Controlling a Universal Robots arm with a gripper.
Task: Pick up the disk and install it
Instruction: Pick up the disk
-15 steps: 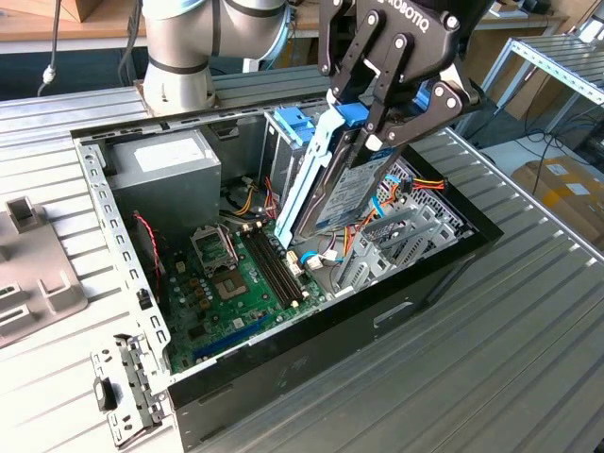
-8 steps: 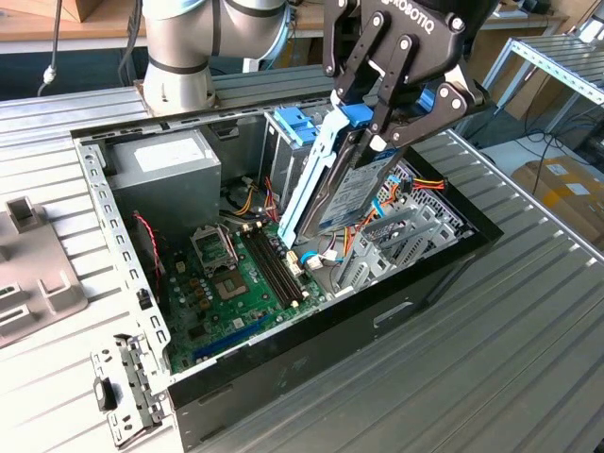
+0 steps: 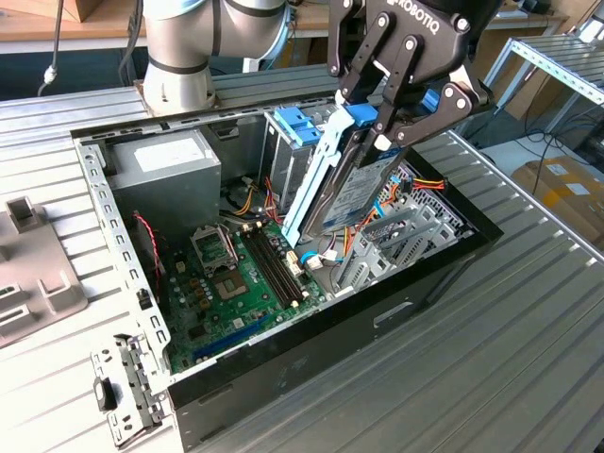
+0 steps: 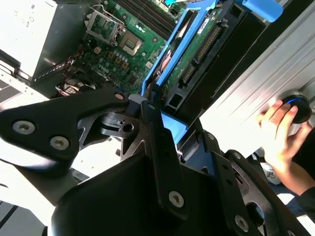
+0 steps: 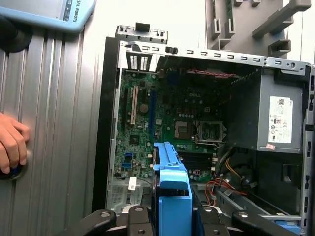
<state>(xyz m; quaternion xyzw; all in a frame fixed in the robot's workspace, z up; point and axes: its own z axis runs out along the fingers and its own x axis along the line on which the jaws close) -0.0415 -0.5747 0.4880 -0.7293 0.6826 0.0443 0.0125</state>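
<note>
The jaws are clamped on the blue-railed top end of the disk [image 3: 361, 193]. It hangs tilted over the open computer case [image 3: 415, 283], toward the exterior view's right. A person's hand [image 4: 278, 132] rests on the table [image 3: 528, 377].

Grey disk [image 3: 366, 193] framed in bright blue, black gripper [image 3: 385, 121], green motherboard [image 3: 229, 288], ribbed silver table [image 3: 510, 349].

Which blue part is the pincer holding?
The disk, grey metal framed in blue, tilted over the computer case; the bare blue bracket sits inside it, untouched.

Open black computer case [image 3: 377, 321], green motherboard [image 3: 236, 293] inside, grey power supply [image 3: 165, 179], ribbed metal table [image 3: 453, 396]
</note>
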